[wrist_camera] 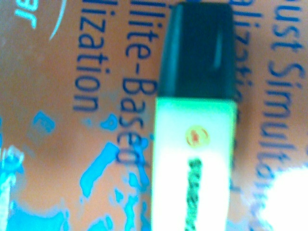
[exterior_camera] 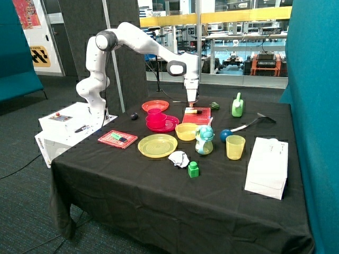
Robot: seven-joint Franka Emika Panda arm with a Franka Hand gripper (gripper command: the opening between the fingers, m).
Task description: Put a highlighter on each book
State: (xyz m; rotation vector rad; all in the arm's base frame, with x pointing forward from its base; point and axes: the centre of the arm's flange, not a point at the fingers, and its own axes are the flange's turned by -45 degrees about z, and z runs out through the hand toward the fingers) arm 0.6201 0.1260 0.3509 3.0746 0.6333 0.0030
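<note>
Jaw state: you cannot tell from either view; the gripper (exterior_camera: pixel 191 101) hangs just above the far thin square red book with the printed cover (exterior_camera: pixel 196 115), and no jaw shows in the wrist view. Under it a pale highlighter pen (exterior_camera: pixel 192 111) lies flat on that cover. Nearer the table's front corner, the second flat red patterned book (exterior_camera: pixel 117 139) already carries a dark-and-green marker (exterior_camera: pixel 118 137). Judgement: both books appear loaded, so you likely have only the retreat left. The wrist view gives you what the outside view lacks: a green-bodied highlighter with a black cap (wrist_camera: pixel 195 134) resting on blue lettering. The outside view alone shows you both books and the black-clothed table (exterior_camera: pixel 159 196).
</note>
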